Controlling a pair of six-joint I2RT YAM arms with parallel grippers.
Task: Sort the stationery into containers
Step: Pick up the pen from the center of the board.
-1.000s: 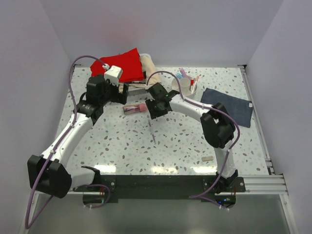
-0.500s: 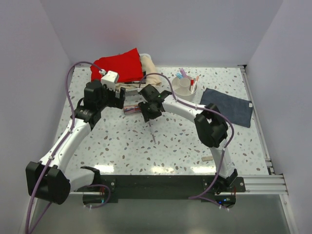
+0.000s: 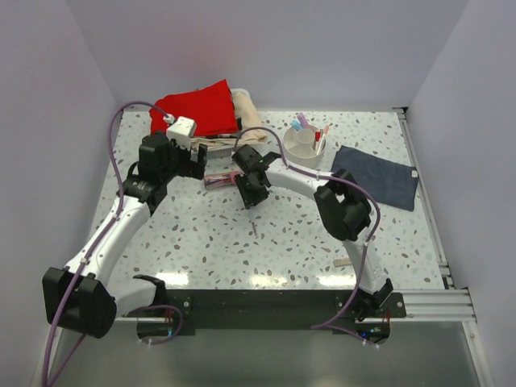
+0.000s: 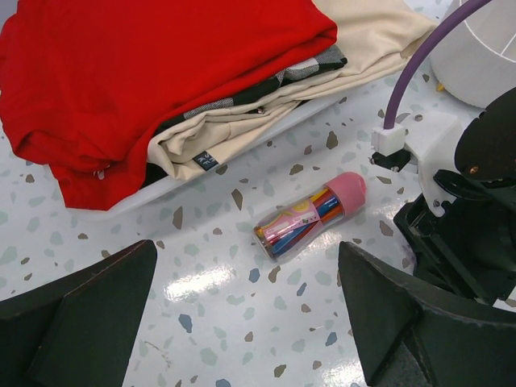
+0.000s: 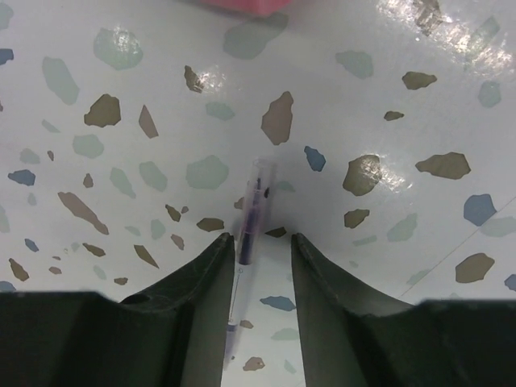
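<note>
Pink-capped tube (image 4: 310, 218), label print illegible

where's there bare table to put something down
Bare: near-middle table between the arms, apart from a pen, up to the eraser; also the back right corner behind the blue cloth, right of the organiser. Crowded: back left, where red cloth, tube, left gripper and right gripper bunch.

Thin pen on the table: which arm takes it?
Right. The thin pen lies between the right gripper's fingers, jaws apart around it; the left gripper hangs open over the pink-capped tube instead.
</note>
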